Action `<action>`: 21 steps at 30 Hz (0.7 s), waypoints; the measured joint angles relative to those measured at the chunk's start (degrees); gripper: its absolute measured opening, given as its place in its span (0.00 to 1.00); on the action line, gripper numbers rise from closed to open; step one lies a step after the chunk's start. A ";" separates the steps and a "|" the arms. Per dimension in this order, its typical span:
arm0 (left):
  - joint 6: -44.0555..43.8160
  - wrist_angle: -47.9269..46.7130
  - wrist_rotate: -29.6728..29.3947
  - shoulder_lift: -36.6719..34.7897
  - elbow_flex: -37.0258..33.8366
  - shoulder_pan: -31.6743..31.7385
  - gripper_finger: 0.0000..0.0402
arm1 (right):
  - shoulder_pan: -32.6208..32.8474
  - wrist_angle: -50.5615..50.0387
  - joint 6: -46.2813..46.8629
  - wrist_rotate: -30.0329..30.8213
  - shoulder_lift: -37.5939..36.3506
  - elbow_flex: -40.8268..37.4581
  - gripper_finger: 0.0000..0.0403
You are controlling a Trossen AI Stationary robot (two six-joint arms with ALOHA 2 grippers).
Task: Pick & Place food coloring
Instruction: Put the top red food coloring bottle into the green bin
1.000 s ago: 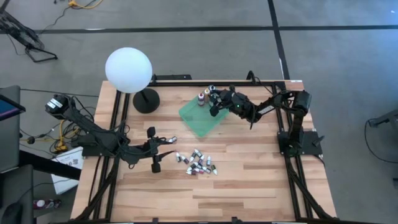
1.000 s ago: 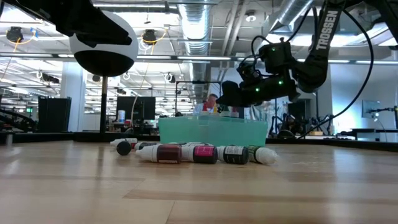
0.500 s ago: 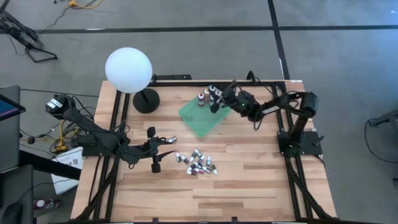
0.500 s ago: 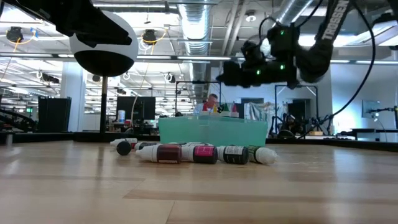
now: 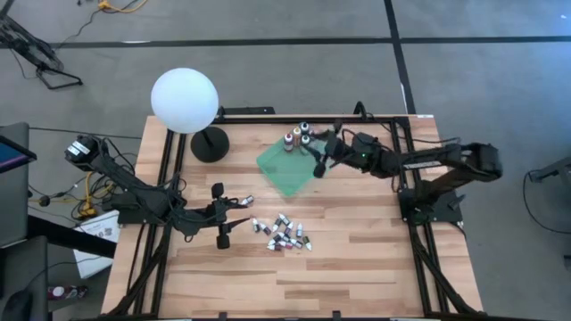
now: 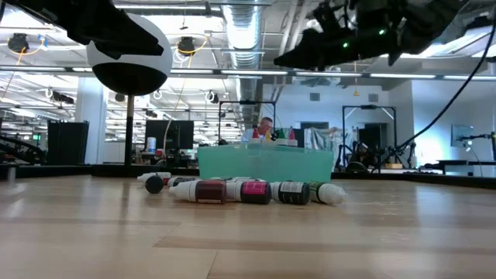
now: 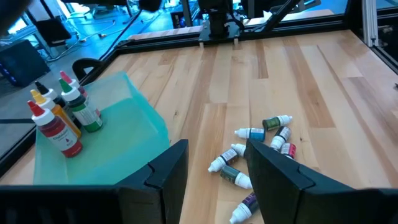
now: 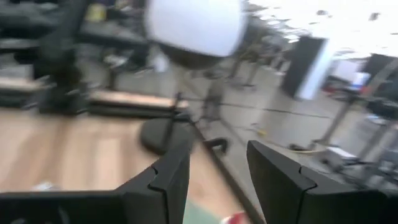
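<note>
Several food coloring bottles [image 5: 295, 137] stand upright on a shallow green tray [image 5: 284, 171] at the table's far middle; they also show in the left wrist view [image 7: 62, 115]. Several more bottles [image 5: 284, 234] lie on their sides in a loose pile on the wood, nearer the front [image 6: 248, 190]. My right gripper [image 5: 318, 159] hangs open and empty high above the tray's right part [image 6: 294, 56]. My left gripper [image 5: 230, 214] waits open just left of the pile, fingers [image 7: 168, 168] pointing toward it, touching nothing.
A lamp with a white globe [image 5: 185, 101] and a black round base [image 5: 210, 143] stands at the far left of the table. One lone bottle [image 5: 248, 200] lies by the left gripper. Bare wood stretches along the near and right sides.
My right gripper has risen well above the tray, tipping up to about level. The bottles on the tray stay upright where they were.
</note>
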 joint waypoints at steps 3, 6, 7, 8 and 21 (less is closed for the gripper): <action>0.08 0.00 0.00 0.00 0.00 0.02 0.39 | 2.25 -5.46 0.04 -3.54 -2.06 0.00 0.38; 0.29 -0.02 0.00 0.00 0.00 0.02 0.39 | 4.55 -9.50 0.10 -6.37 -2.76 0.00 0.38; 0.29 -0.02 0.02 0.00 0.00 0.02 0.39 | 5.36 -10.77 0.09 -6.59 -2.92 0.00 0.38; 0.31 -0.02 0.19 0.00 0.00 0.00 0.39 | 6.18 -11.83 0.11 -6.64 -2.99 0.00 0.38; -1.00 -2.71 1.79 0.00 0.00 0.02 0.39 | 16.76 -23.14 7.41 -7.76 -2.96 0.00 0.38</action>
